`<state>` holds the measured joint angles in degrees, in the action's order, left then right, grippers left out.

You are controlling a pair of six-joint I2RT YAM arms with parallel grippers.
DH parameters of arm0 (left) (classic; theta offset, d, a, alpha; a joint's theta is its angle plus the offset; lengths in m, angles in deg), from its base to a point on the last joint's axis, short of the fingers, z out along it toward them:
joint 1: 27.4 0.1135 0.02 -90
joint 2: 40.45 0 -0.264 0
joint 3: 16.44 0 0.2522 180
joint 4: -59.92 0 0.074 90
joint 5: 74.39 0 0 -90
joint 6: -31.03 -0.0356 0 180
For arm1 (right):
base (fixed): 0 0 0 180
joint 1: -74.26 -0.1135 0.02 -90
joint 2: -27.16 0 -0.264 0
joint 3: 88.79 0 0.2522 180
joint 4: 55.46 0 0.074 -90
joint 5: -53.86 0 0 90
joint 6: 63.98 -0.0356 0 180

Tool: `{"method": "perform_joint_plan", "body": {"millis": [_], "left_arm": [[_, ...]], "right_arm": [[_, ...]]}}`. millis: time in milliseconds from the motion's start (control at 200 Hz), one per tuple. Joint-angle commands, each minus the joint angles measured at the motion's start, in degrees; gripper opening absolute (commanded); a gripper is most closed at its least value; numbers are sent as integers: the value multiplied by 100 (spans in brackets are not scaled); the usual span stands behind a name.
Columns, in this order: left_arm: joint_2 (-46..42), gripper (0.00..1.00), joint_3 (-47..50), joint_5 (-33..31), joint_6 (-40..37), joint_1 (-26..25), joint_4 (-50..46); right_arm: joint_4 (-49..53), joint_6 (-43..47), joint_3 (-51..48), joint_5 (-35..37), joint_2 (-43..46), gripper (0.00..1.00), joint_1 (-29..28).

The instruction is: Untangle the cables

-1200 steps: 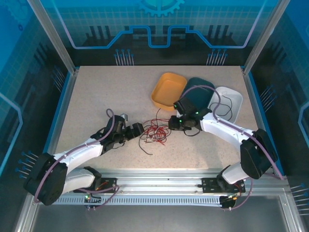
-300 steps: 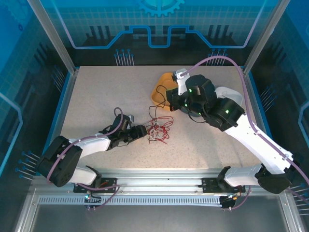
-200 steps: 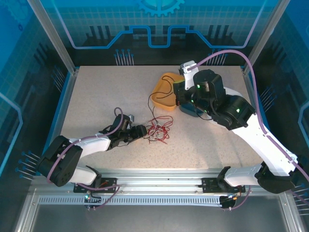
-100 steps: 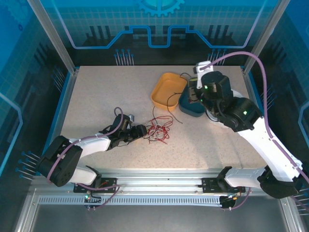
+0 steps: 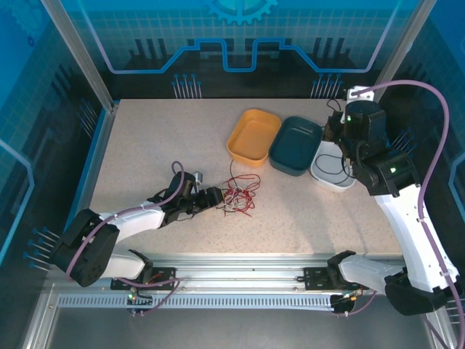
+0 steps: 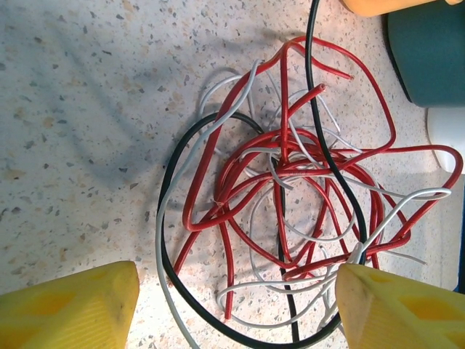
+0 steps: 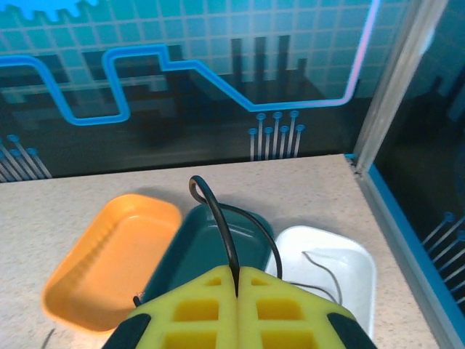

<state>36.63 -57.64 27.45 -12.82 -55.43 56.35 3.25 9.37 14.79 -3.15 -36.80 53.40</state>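
The cables (image 5: 237, 195) lie as a loose tangle of red, black and white strands (image 6: 290, 189) on the speckled table. My left gripper (image 5: 212, 198) rests at the tangle's left edge, open, and its yellow fingertips (image 6: 69, 309) straddle the near loops (image 6: 232, 309) without pinching any. My right gripper (image 5: 332, 137) is raised over the white tray (image 5: 336, 182). Its yellow pads (image 7: 236, 280) are shut on one black cable (image 7: 222, 230), which loops up from the pads and hangs down toward that tray.
Three trays stand in a row at the back right: orange (image 5: 254, 136), teal (image 5: 296, 144) and white (image 7: 352, 254). A thin grey wire (image 7: 325, 270) lies in the white one. The frame post and blue wall (image 7: 396, 94) stand close on the right.
My right arm has carried the black cable rightward, from over the orange tray to over the white tray. The left gripper has closed a little at the tangle.
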Motion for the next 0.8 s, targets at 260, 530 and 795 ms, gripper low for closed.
{"method": "perform_joint_plan", "body": {"millis": [260,530,795], "left_arm": [[-483,90,-120,-192,-113,-41,-482],[-820,99,-198,-374,-268,-47,-875],[-1246,99,-340,-614,-499,-40,-1380]], "right_arm": [[-447,854,-103,-301,-133,0,957],[-599,1003,-353,-781,-157,0,1363],[-585,1093,-510,-819,-410,0,1435]]}}
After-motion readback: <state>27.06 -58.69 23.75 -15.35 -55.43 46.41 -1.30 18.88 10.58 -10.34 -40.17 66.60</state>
